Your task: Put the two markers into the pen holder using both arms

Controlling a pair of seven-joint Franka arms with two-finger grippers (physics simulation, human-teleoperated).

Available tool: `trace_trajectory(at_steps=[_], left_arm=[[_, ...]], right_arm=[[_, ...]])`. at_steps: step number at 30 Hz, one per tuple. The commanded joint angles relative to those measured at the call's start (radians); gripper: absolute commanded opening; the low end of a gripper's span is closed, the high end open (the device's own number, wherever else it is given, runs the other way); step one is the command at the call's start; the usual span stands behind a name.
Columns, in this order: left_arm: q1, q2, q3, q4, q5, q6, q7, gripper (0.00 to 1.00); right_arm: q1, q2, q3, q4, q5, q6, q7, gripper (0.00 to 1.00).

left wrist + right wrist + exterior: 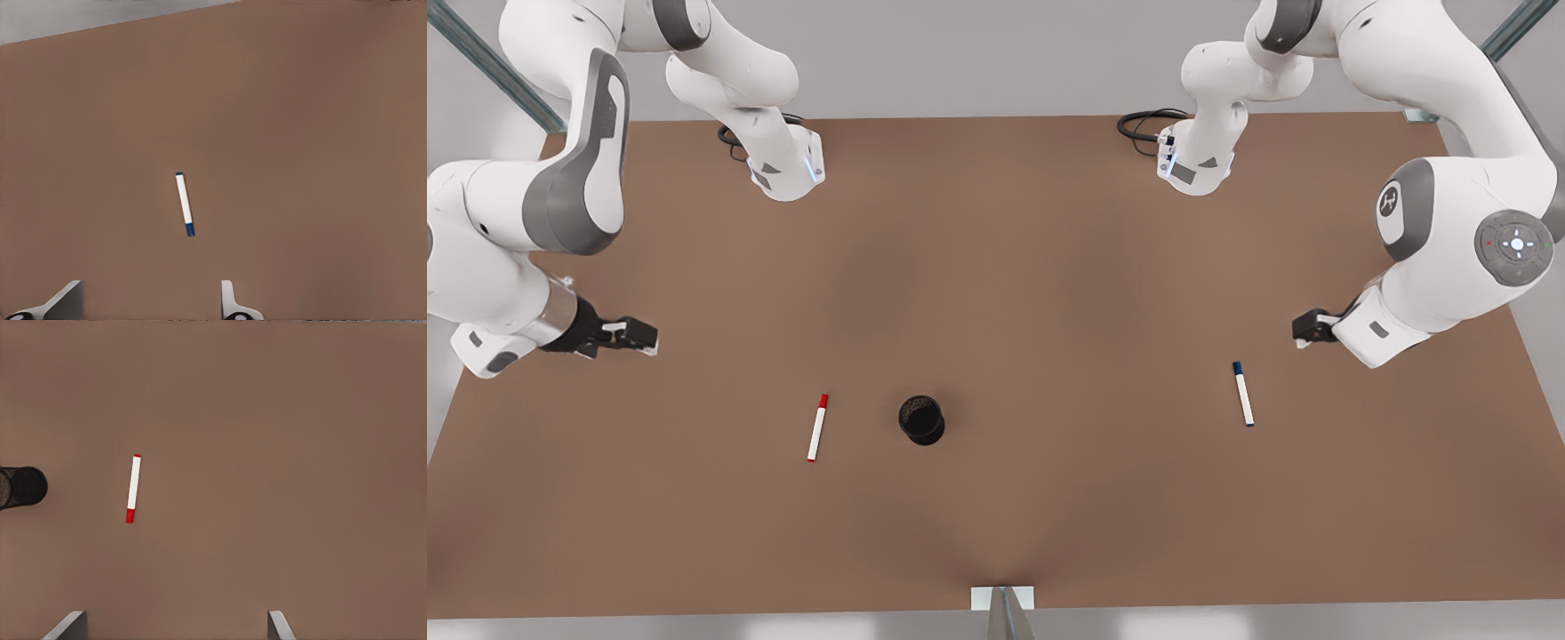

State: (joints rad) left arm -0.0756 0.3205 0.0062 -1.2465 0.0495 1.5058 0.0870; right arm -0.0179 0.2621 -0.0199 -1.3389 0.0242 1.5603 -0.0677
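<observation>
The red-capped marker (816, 428) (133, 488) lies flat on the brown table (1049, 267), just to the front view's left of the black pen holder (921, 419) (21, 487), which stands upright. The blue-capped marker (1243, 393) (185, 204) lies flat toward the front view's right. My right gripper (640, 337) (176, 613) hovers open at the front view's left, back and left of the red marker. My left gripper (1305, 328) (150, 285) hovers open at the front view's right, just behind the blue marker. Both hold nothing.
Two arm bases (787, 164) (1196, 160) with black cables stand at the table's back edge. A small metal bracket (1002, 600) sits at the middle of the front edge. Bare tabletop stretches between the markers and the bases.
</observation>
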Motion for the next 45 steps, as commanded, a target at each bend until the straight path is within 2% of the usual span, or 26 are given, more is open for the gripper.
trace_trajectory(at_steps=[1, 4, 6, 10, 11, 12, 14, 16, 19, 25, 29, 33, 36, 39, 41, 45], left_arm=[[0.0, 0.002, 0.0, 0.002, 0.013, 0.034, 0.016, 1.0], [0.029, 0.075, 0.005, -0.014, -0.006, 0.14, -0.108, 1.0], [0.057, 0.161, 0.005, -0.043, -0.079, 0.258, -0.211, 1.0], [0.068, 0.175, 0.008, -0.321, -0.08, 0.629, -0.319, 1.0], [0.071, 0.181, 0.008, -0.398, -0.08, 0.726, -0.322, 1.0], [0.086, 0.189, 0.008, -0.412, -0.08, 0.749, -0.323, 1.0], [0.088, 0.195, 0.008, -0.525, -0.08, 0.875, -0.32, 1.0], [0.088, 0.207, 0.008, -0.565, -0.079, 0.935, -0.316, 1.0], [0.086, 0.247, 0.008, -0.57, -0.06, 0.956, -0.311, 1.0], [0.086, 0.305, 0.008, -0.57, -0.051, 0.975, -0.311, 0.98], [0.085, 0.319, 0.008, -0.571, -0.051, 0.978, -0.294, 0.77], [0.083, 0.331, 0.008, -0.57, -0.051, 0.982, -0.294, 0.73], [0.083, 0.338, 0.008, -0.571, -0.051, 0.982, -0.293, 0.67], [0.088, 0.339, 0.008, -0.571, -0.051, 0.982, -0.279, 0.58], [0.088, 0.339, 0.008, -0.571, -0.051, 0.982, -0.28, 0.49], [0.089, 0.345, 0.008, -0.571, -0.051, 0.982, -0.279, 0.44]], right_arm=[[0.004, 0.002, 0.0, 0.0, 0.002, 0.041, -0.037, 1.0], [0.003, 0.011, 0.0, 0.0, 0.008, 0.044, -0.037, 1.0], [0.009, 0.071, 0.0, 0.0, 0.043, 0.125, -0.037, 1.0], [0.084, 0.267, 0.0, -0.025, 0.052, 0.334, 0.089, 1.0], [0.119, 0.296, 0.0, -0.092, 0.046, 0.45, 0.161, 1.0], [0.144, 0.302, 0.0, -0.156, 0.045, 0.55, 0.225, 1.0], [0.185, 0.374, 0.0, -0.154, 0.045, 0.621, 0.353, 1.0], [0.185, 0.425, -0.002, -0.14, 0.048, 0.693, 0.397, 1.0], [0.187, 0.506, -0.002, -0.074, 0.048, 0.696, 0.462, 1.0], [0.191, 0.574, 0.006, 0.003, 0.052, 0.653, 0.483, 1.0], [0.205, 0.649, 0.006, 0.057, 0.04, 0.65, 0.48, 0.99], [0.21, 0.672, 0.005, 0.07, 0.031, 0.656, 0.483, 0.95], [0.21, 0.671, 0.005, 0.069, 0.026, 0.658, 0.479, 0.75], [0.223, 0.667, 0.006, 0.053, 0.025, 0.664, 0.482, 0.72], [0.242, 0.655, 0.005, 0.021, 0.002, 0.672, 0.487, 0.72], [0.25, 0.651, 0.006, 0.003, -0.026, 0.672, 0.485, 0.72]])
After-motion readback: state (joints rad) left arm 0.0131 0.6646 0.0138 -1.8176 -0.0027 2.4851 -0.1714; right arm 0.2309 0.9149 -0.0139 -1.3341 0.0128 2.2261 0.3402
